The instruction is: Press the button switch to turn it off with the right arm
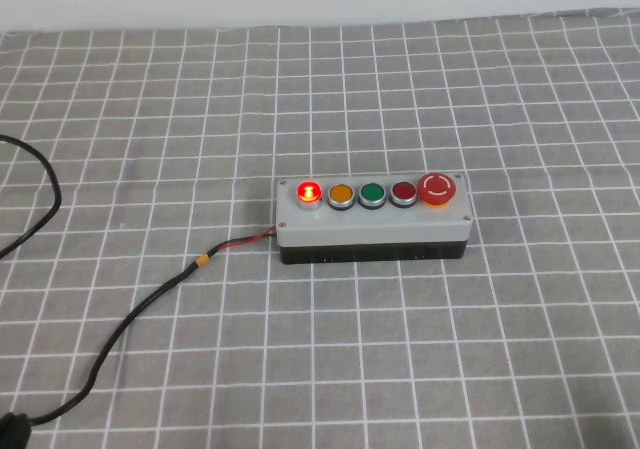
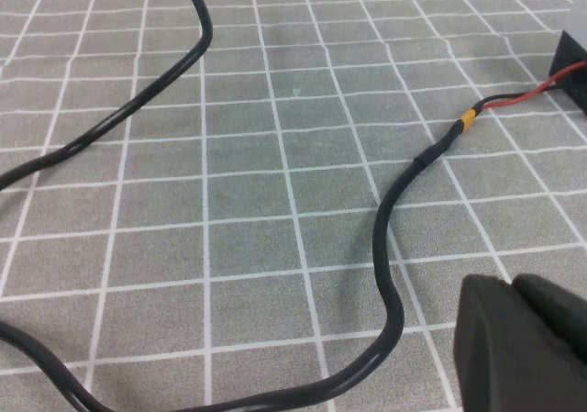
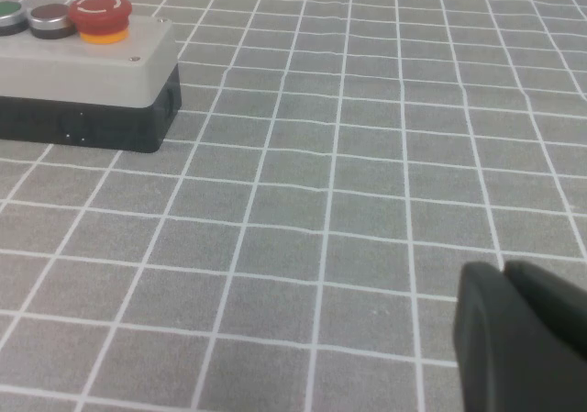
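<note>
The button switch [image 1: 310, 191] is lit bright red, at the left end of the grey five-button box [image 1: 372, 224] in the middle of the table. Only the tip of my left gripper shows in the high view, at the bottom left corner. In the right wrist view my right gripper [image 3: 504, 270] is shut and empty, low over the cloth, well to the right of the box [image 3: 92, 68]. Only the box's right end shows there, and the button switch is out of that view. My left gripper [image 2: 512, 283] is shut and empty, near the black cable [image 2: 394, 247].
On the box, after the lit button, sit an orange button [image 1: 341, 195], a green one [image 1: 372, 194], a dark red flat one [image 1: 403, 193] and a red mushroom button [image 1: 438, 188]. The cable [image 1: 130, 314] runs from the box's left end to the front left. A grey checked cloth [image 1: 500, 349] covers the table.
</note>
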Tool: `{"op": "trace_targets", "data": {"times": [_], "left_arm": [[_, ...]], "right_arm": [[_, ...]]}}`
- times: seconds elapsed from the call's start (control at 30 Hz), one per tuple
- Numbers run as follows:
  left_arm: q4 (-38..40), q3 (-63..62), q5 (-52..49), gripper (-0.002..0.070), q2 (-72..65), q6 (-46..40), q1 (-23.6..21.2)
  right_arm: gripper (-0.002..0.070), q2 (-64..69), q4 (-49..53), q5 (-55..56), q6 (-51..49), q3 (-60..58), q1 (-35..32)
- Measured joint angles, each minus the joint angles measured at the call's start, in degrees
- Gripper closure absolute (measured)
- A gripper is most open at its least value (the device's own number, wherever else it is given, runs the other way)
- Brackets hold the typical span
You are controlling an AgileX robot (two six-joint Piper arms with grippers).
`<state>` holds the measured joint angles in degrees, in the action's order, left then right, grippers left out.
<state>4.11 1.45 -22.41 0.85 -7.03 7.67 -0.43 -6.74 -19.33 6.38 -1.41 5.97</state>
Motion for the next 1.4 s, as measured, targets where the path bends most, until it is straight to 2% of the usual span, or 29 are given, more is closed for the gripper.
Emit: {"op": "trace_targets", "data": {"times": [0.53,1.1,1.4], "left_arm": [[0.0,0.0,0.0,0.0678,0.0,0.0,0.0],[0.0,0.0,0.0,0.0678,0.0,0.0,0.0],[0.0,0.0,0.0,0.0678,0.0,0.0,0.0]], "right_arm": [[0.0693,0.0,-0.1,0.0,0.0,0.0,0.0],[0.0693,0.0,-5.1,1.2,0.0,0.0,0.0],[0.0693,0.0,-30.3,10.2,0.0,0.0,0.0]]}}
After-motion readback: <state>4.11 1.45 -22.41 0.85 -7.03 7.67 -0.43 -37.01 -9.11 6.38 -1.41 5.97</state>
